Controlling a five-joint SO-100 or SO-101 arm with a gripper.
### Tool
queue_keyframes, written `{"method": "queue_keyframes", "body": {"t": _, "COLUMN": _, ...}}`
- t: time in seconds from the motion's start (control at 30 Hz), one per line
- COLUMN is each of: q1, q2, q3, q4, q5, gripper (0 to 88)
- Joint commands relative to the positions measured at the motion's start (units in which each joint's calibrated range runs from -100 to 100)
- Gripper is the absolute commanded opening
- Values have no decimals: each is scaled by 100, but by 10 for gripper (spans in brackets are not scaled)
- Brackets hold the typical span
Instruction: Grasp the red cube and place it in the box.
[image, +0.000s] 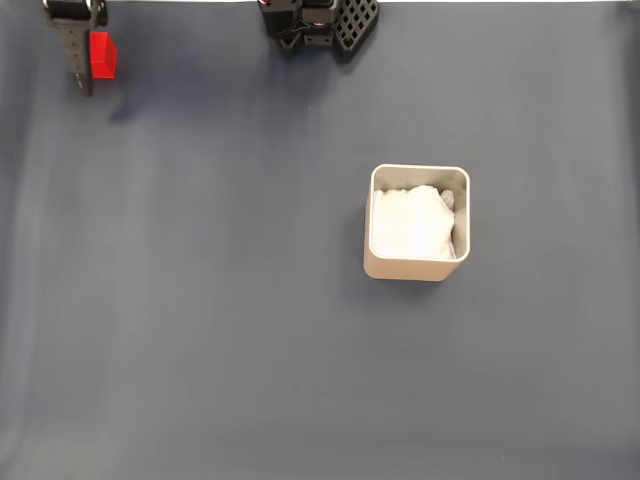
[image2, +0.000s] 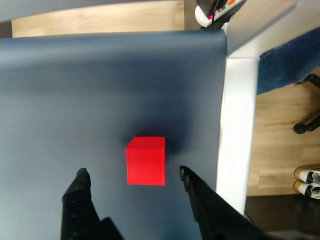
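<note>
In the wrist view the two black fingers (image2: 82, 181) are standing spread apart, released, with nothing between their tips; the gripper (image2: 134, 175) is sitting just at the near edge of the red cube (image2: 145, 161). The cube is lying on the dark blue bench (image2: 100, 90) between and slightly ahead of the fingertips, apart from both of them, casting a soft shadow onto the surface beyond it. To the right in this view the bench is ending at a white edge (image2: 232, 125), and past that a wooden floor (image2: 280, 130), a blue-clad leg and a pair of shoes are showing.

In the fixed view the gripper (image: 85, 60) is hanging at the upper left corner, with the red cube (image: 103, 54) just beside its black finger. The box (image: 417, 267), beige with white padding (image: 410, 225) inside, is standing well apart from the cube, right of centre. The arm's black base (image: 320, 22) is sitting at the top edge.
</note>
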Motion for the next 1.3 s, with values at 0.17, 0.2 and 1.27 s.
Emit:
{"method": "queue_keyframes", "body": {"t": 0.17, "q1": -121, "q2": -218, "q3": 166, "q4": -305, "q5": -59, "gripper": 439}}
{"method": "queue_keyframes", "body": {"t": 0.2, "q1": -128, "q2": -209, "q3": 185, "q4": -330, "q5": -63, "gripper": 439}}
{"method": "queue_keyframes", "body": {"t": 1.27, "q1": -256, "q2": 33, "q3": 467, "q4": -896, "q5": -225, "gripper": 446}}
